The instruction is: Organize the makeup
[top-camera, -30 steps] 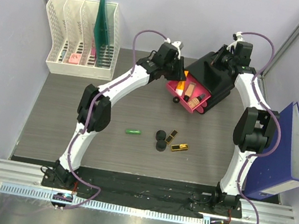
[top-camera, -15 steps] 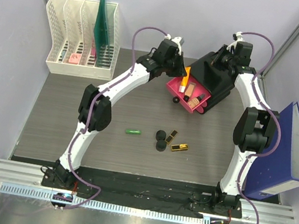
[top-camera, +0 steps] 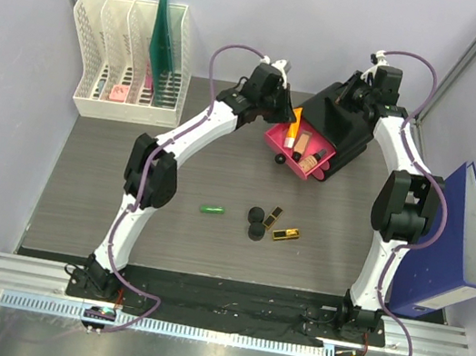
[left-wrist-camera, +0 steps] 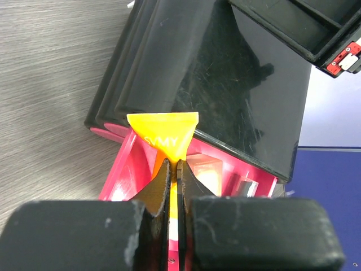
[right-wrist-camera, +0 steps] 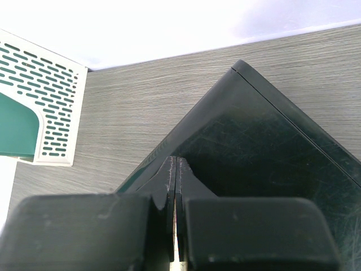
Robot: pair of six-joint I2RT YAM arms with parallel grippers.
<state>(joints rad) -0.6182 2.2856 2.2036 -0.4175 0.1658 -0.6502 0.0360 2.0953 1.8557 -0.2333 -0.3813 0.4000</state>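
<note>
Snapping shut is the only real change. 1 second back the left jaws stood partly apart right over the drawer (top-camera: pixel 271 134); now they're pressed together and have backed off a touch, up in the top view. The orange tube (top-camera: pixel 296 116) sits in the drawer, flat crimped end up, leaning on the front of the box (top-camera: pixel 336 117). I'd read that as the tube now gripped by the left jaws. Orange does show in the slit between the jaws too, so I'd say they're nipping it. The right jaws are together too, parked over the box top. Whether they touch it, can't tell.

Left to do, I reckon, is 5 bits out on the counter (top-camera: pixel 88 189): the green tube (top-camera: pixel 211 209), 2 compacts (top-camera: pixel 256 214) and 2 sticks (top-camera: pixel 285 234). 2 bottles (top-camera: pixel 303 141) already lie in the drawer.

The top cam is the only one that catches those loose bits and both arms at once. The left wrist cam gives the close-up: the tube's crimp with pale lettering just past the jaw tips, and the glossy box face behind it. The right wrist cam gets just the box lid, bare counter and a corner of the white rack (right-wrist-camera: pixel 51 73).
</note>
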